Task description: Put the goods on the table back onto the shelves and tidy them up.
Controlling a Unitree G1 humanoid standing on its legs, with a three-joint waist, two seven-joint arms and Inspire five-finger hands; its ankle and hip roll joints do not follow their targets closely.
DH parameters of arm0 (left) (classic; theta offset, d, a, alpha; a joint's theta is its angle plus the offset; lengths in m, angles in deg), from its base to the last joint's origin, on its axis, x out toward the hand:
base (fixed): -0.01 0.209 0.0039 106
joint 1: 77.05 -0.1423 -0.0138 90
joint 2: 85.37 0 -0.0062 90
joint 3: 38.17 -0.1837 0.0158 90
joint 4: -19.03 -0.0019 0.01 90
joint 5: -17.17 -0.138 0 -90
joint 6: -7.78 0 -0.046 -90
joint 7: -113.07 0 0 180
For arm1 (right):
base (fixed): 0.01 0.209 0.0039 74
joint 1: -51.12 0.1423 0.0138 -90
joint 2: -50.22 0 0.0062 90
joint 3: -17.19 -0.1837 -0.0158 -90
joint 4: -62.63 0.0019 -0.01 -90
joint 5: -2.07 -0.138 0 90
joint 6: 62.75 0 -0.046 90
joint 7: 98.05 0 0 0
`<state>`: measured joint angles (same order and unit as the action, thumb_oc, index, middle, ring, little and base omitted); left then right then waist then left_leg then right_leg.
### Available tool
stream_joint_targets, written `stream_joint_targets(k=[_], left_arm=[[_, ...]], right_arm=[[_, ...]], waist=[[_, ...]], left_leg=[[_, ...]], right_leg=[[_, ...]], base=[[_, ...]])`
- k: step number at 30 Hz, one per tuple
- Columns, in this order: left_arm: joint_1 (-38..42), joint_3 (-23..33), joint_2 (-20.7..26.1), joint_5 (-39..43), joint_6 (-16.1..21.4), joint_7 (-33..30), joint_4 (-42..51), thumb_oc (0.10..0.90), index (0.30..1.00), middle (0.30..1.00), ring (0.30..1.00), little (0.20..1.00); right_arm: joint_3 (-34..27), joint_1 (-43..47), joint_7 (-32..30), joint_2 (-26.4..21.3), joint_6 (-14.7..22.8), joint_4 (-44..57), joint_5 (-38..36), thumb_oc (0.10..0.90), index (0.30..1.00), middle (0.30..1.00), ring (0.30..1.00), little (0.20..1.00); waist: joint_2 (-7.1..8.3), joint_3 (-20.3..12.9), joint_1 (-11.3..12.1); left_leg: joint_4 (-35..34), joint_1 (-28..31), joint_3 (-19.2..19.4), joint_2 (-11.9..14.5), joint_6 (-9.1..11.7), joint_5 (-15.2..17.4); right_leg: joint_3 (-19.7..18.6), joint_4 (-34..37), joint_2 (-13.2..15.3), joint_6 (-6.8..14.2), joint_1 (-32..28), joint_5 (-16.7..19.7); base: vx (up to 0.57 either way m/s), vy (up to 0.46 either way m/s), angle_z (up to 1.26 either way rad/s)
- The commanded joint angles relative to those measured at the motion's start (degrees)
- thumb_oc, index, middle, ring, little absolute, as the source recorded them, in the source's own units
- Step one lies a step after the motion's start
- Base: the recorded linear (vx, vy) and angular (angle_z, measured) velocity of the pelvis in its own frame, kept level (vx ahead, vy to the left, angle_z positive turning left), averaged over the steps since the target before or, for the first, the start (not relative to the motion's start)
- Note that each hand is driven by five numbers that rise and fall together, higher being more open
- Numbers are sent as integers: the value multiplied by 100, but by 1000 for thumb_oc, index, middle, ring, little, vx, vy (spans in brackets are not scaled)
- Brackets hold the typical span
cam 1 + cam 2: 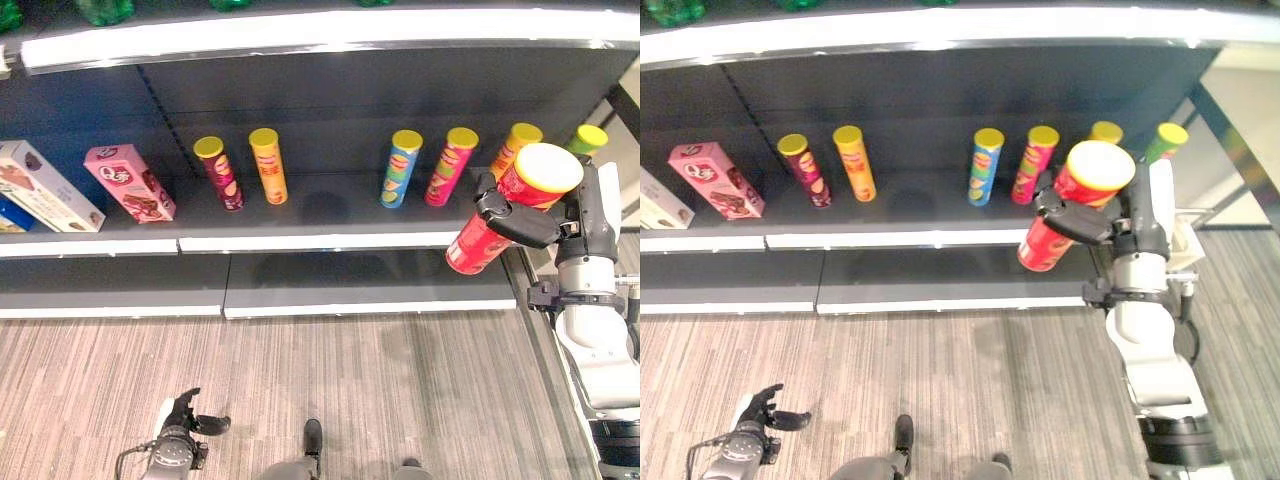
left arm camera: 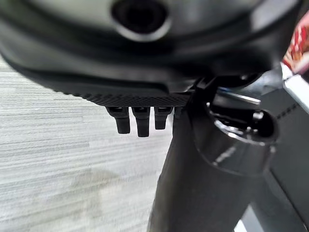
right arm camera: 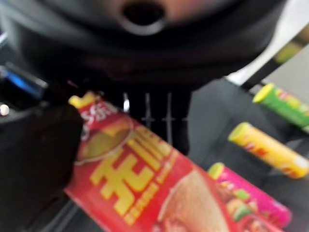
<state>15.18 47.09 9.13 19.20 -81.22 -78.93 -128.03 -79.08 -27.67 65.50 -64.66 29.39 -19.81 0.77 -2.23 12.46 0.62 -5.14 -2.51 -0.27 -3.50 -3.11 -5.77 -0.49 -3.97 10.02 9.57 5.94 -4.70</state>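
The red can [image 1: 505, 208] hangs tilted in front of the right end of the shelf [image 1: 300, 215], its yellow lid up and toward the robot, its base angled down toward the shelf edge. The right hand [image 1: 520, 222] has fingers and thumb curled round its middle. The left hand [image 1: 185, 418] hangs low over the floor, fingers relaxed, holding nothing.
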Motion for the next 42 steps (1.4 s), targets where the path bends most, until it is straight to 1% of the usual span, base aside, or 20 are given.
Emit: stream_joint_targets(k=[1,6,11,12,13,14,16,17,18,19,20,21,22,23,24,27,30,36,37,42], left_arm=[[-471,-138,31,-194,36,-7,86,800,900,900,900,900],[-605,-250,-231,-128,31,40,96,800,900,900,900,900],[-679,-287,-348,46,-9,23,254,800,900,900,900,900],[-662,-314,-395,156,-6,22,341,800,900,900,900,900],[-649,-326,-415,220,-5,27,420,800,900,900,900,900],[-580,-368,-419,299,-1,-11,444,800,900,900,900,900],[-549,-398,-418,305,5,12,483,800,900,900,900,900],[-530,-480,-408,270,-10,2,558,800,900,900,900,900],[-535,-481,-408,270,-13,2,562,800,900,900,900,900],[-577,-524,-405,228,5,38,506,800,900,900,900,900],[-519,-580,-383,124,-1,16,467,800,900,900,900,900],[-512,-579,-388,122,1,13,461,800,900,900,900,900],[-472,-605,-307,40,21,1,486,800,900,900,900,900],[-469,-596,-308,38,20,1,486,800,900,900,900,900],[-417,-548,-185,-31,48,-62,419,800,900,900,900,900],[-384,-343,-45,13,34,-188,210,800,900,900,900,900],[-395,-207,7,44,36,-263,29,800,900,900,900,900],[-471,-264,-98,160,38,-304,13,800,900,900,900,900],[-506,-316,-152,218,40,-317,54,800,900,900,900,900],[-534,-447,-182,295,63,-335,120,800,900,900,900,900]], right_arm=[[-750,673,-209,-521,542,239,-79,400,300,300,300,300],[-523,604,22,-394,531,241,-162,400,300,300,300,300],[-360,535,26,-158,513,198,-43,400,300,300,300,300],[-325,522,-40,-33,531,196,-11,400,300,300,300,300],[-305,549,-79,31,541,185,7,400,300,300,300,300],[-197,672,-181,151,576,144,-23,400,300,300,300,300],[-185,704,-202,159,571,106,-32,400,300,300,300,300],[-167,736,-246,216,548,109,-31,400,300,300,300,300],[-165,733,-247,216,547,110,-29,400,300,300,300,300],[-114,762,-273,193,544,97,33,400,300,300,300,300],[-85,785,-254,203,477,127,160,400,300,300,300,300],[-84,789,-255,202,472,131,164,400,300,300,300,300],[51,937,-254,184,442,153,291,400,300,300,300,300],[61,952,-256,185,441,148,293,400,300,300,300,300],[237,1238,-261,228,455,151,294,400,300,300,300,300],[511,1552,-215,293,467,100,259,400,300,300,300,300],[675,1788,-190,253,435,42,273,400,300,300,300,300],[835,2001,-223,232,398,-80,267,400,300,300,300,300],[906,2135,-296,245,391,-169,268,400,300,300,300,300],[1041,2658,-627,205,337,-558,416,400,300,300,300,300]], waist=[[282,-269,-60],[276,-419,-7],[276,-396,23],[318,-273,67],[366,-177,74],[465,17,163],[460,0,135],[407,-25,181],[410,-41,181],[299,-142,191],[189,-179,169],[192,-181,167],[152,-142,132],[161,-144,143],[146,-106,149],[184,-83,241],[218,5,315],[208,124,341],[178,184,369],[84,337,476]], left_leg=[[24,199,-99,298,562,661],[14,266,-156,476,649,683],[21,309,-311,615,774,683],[412,112,-388,633,801,745],[847,-136,-476,548,837,823],[1562,-655,-776,313,971,911],[1525,-853,-936,313,974,889],[1119,-1046,-1083,478,955,661],[1049,-1024,-1082,486,960,624],[451,-876,-1175,621,863,582],[433,-850,-1117,624,870,440],[446,-864,-1115,614,866,443],[569,-873,-1010,475,804,522],[588,-886,-988,468,797,532],[681,-902,-783,356,718,646],[789,-943,-484,341,654,765],[893,-1028,-362,357,637,816],[755,-1115,-449,420,688,677],[641,-1131,-513,443,709,582],[434,-1159,-634,435,723,446]], right_leg=[[-469,822,-190,69,-67,1052],[-238,897,-211,-6,-254,974],[-25,897,-280,-104,-435,813],[60,889,-276,-173,-499,754],[110,882,-243,-216,-535,749],[127,878,-150,-235,-542,730],[152,885,-141,-214,-531,688],[75,892,-119,-147,-562,619],[75,891,-120,-151,-551,616],[3,888,-145,-113,-573,478],[14,883,-43,-55,-573,454],[14,883,-34,-49,-566,455],[-54,812,178,6,-437,562],[-77,803,187,12,-418,561],[-195,810,329,69,-244,734],[-355,859,430,139,-26,975],[-421,884,460,163,128,1079],[-372,889,399,124,259,1073],[-333,892,367,118,307,1062],[-223,888,348,117,377,1050]], base=[[181,-47,80],[100,-108,39],[80,-117,30],[-5,-146,42],[-95,-139,58],[-74,-26,83],[47,76,80],[124,103,43],[209,176,28],[162,216,12],[156,224,2],[115,319,-15],[45,173,-17],[50,325,-20],[10,207,-58],[12,136,-110],[4,15,-32],[-7,-33,10],[-22,-29,24],[-27,-13,16]])
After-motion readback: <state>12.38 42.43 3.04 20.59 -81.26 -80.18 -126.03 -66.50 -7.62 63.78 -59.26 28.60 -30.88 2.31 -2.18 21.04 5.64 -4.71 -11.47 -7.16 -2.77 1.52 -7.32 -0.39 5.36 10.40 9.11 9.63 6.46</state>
